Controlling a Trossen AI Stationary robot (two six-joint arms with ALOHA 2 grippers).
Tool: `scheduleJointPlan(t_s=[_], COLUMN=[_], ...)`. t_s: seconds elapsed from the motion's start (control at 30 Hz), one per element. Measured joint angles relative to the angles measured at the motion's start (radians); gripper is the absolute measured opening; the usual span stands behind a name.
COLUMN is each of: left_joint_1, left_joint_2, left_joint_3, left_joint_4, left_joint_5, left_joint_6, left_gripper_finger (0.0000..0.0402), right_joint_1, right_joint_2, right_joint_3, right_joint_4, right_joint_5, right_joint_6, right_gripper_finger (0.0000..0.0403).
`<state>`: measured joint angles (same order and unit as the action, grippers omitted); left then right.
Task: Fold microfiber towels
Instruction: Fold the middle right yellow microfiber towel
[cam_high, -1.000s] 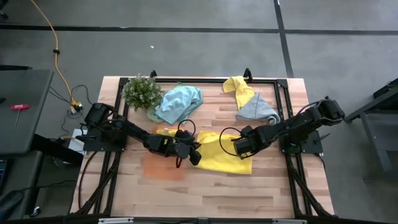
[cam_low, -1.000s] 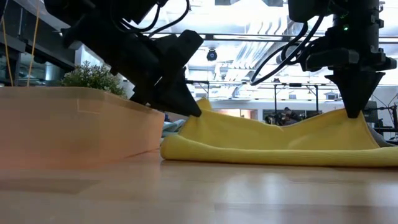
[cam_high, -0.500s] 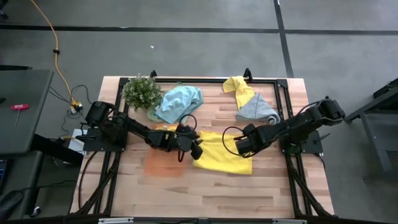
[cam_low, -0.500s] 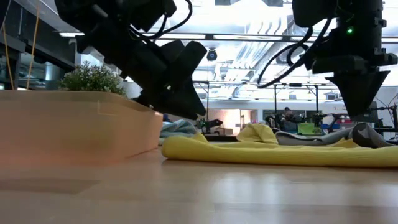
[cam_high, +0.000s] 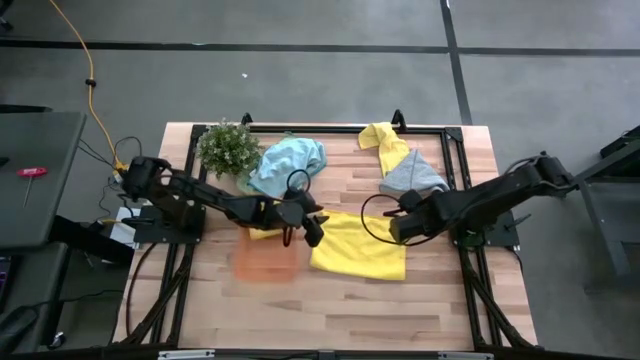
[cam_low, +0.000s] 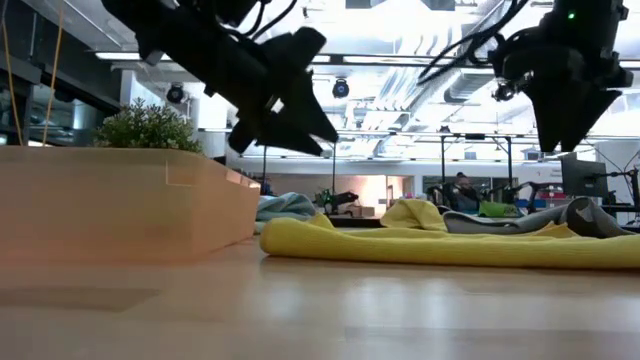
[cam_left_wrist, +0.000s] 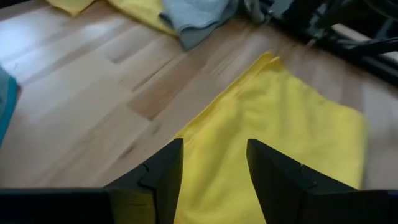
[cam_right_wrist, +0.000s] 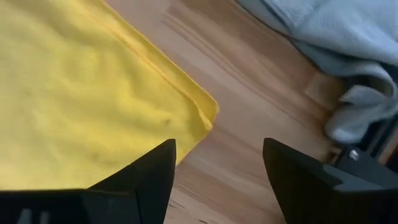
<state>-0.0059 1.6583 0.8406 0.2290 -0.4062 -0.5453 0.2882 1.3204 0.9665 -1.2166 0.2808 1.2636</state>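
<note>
Two spread, empty grippers hang above the folded yellow towel (cam_high: 358, 248) on the tabletop (cam_high: 420, 300): left gripper (cam_high: 312, 226) over its left end, right gripper (cam_high: 398, 229) over its right, long axis running between them.

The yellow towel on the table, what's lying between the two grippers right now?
In the high view, the left gripper and right gripper are both open, with the flat yellow towel spread between them, held by neither.
</note>
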Motion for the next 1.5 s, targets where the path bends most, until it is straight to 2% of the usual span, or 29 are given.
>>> scheduleJointPlan(t_s=[0.47,0.63,0.73,0.87,1.03,1.33,1.5], left_joint_1=[-0.001,-0.010,-0.047,-0.114,-0.176,-0.215,-0.210], left_joint_2=[-0.109,-0.142,-0.136,-0.075,0.046,0.271,0.317], left_joint_3=[0.001,0.008,0.060,0.181,0.285,0.415,0.497], left_joint_4=[0.006,0.038,-0.063,-0.308,-0.428,-0.459,-0.638], left_joint_5=[0.107,0.260,0.316,0.302,0.274,0.286,0.281], left_joint_6=[0.142,0.196,0.264,0.399,0.535,0.547,0.513], left_gripper_finger=[0.0170,0.0170,0.0170,0.0170,0.0170,0.0170,0.0170], right_joint_1=[0.000,0.000,0.000,0.000,0.010,0.041,0.062], right_joint_2=[-0.067,-0.070,-0.081,-0.106,-0.120,-0.116,-0.116], right_joint_3=[0.000,0.000,0.000,0.000,0.001,0.001,0.001], right_joint_4=[0.128,0.136,0.133,0.129,0.130,0.162,0.159], right_joint_5=[-0.003,-0.035,-0.083,-0.136,-0.141,-0.087,-0.083], right_joint_6=[-0.156,-0.187,-0.236,-0.309,-0.349,-0.304,-0.303], right_gripper_finger=[0.0234,0.0234,0.0234,0.0234,0.0234,0.0234,0.0234])
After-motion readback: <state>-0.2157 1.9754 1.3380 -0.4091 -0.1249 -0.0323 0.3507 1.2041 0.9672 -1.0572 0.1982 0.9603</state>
